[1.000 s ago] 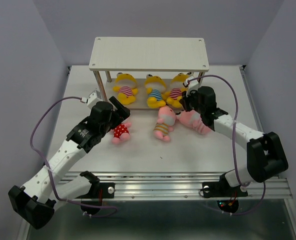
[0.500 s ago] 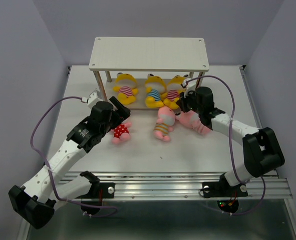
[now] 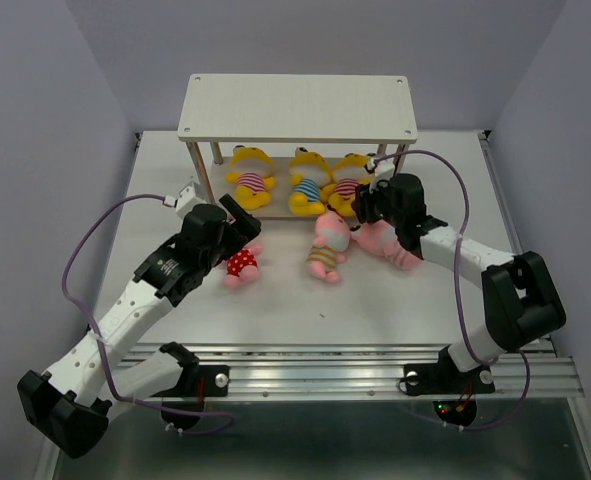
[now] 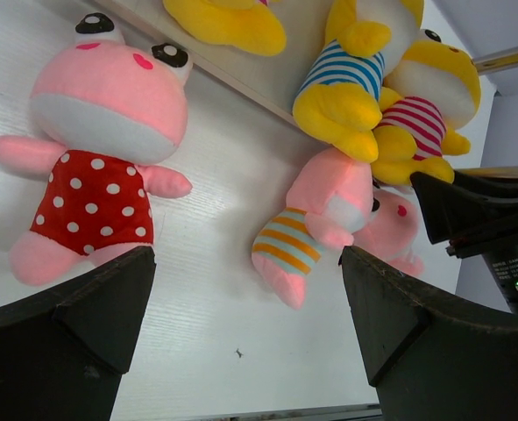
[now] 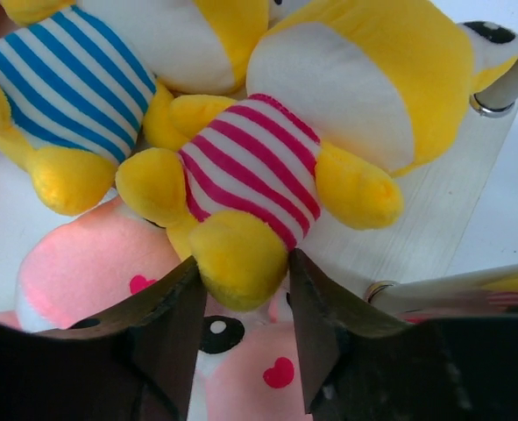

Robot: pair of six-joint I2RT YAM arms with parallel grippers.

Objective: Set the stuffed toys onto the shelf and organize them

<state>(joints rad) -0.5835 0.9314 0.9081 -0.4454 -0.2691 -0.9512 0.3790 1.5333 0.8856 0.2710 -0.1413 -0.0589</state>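
The shelf [image 3: 297, 105] stands at the back. Three yellow toys lie on its lower board: pink-striped [image 3: 250, 178], blue-striped [image 3: 310, 185], pink-striped [image 3: 350, 180]. Three pink toys lie on the table in front: polka-dot [image 3: 241, 263], orange-striped [image 3: 326, 248], and one [image 3: 390, 245] under my right arm. My right gripper [image 5: 241, 272] is opening around a foot of the rightmost yellow toy [image 5: 267, 167] at the board's front edge. My left gripper [image 4: 245, 263] is open and empty, just beside the polka-dot toy [image 4: 96, 167].
A metal shelf leg [image 5: 504, 88] stands just right of the rightmost yellow toy. The shelf's top board overhangs the yellow toys. The orange-striped pink toy [image 4: 315, 215] lies between my two grippers. The table's metal front rail [image 3: 375, 372] runs along the near edge.
My right gripper has edged slightly left and toward the shelf, staying on the rightmost yellow toy's foot. The left arm has not moved.
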